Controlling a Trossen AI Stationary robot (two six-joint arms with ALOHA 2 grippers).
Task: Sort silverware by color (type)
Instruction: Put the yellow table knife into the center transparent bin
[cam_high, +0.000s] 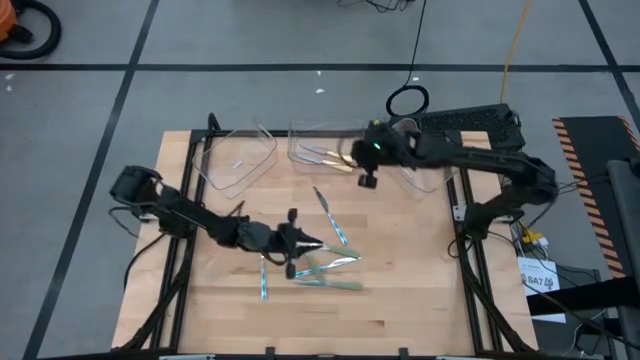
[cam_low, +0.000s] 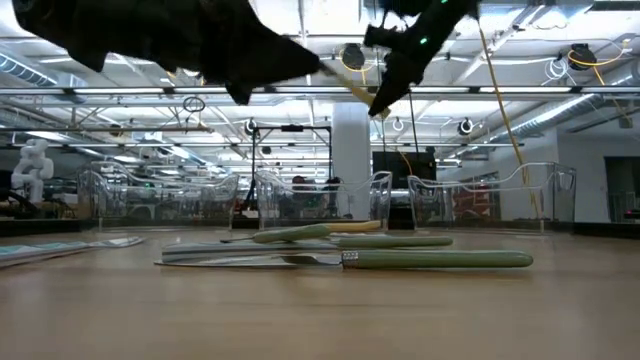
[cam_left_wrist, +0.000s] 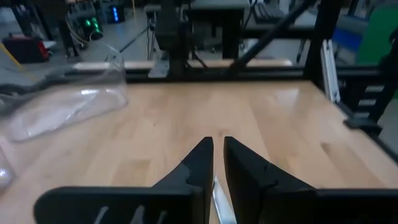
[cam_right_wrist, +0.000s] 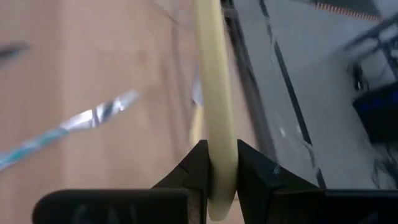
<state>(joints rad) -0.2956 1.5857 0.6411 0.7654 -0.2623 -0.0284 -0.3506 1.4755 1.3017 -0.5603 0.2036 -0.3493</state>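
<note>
My right gripper hangs above the table beside the middle clear tray, shut on a yellow-handled utensil. More yellow utensils lie in that tray. My left gripper is above the loose pile near the table's middle, shut on nothing. Green-handled utensils and light blue ones lie flat on the wood. In the low view the green ones lie in front, and both arms hang well above the table. My left gripper holds nothing; the thin silver metal end seen between its two fingers lies on the table. The fingers hide the rest, so its handle colour cannot be told. My right gripper pinches the yellow handle between its two fingers. The handle runs along the fingers and out past their tips, lifted clear of the table.
Three clear trays stand along the far edge: left, middle and right. A single blue utensil lies left of the pile. Bare wood shows on the table's near and right parts. Beyond the far edge are cables and a keyboard.
</note>
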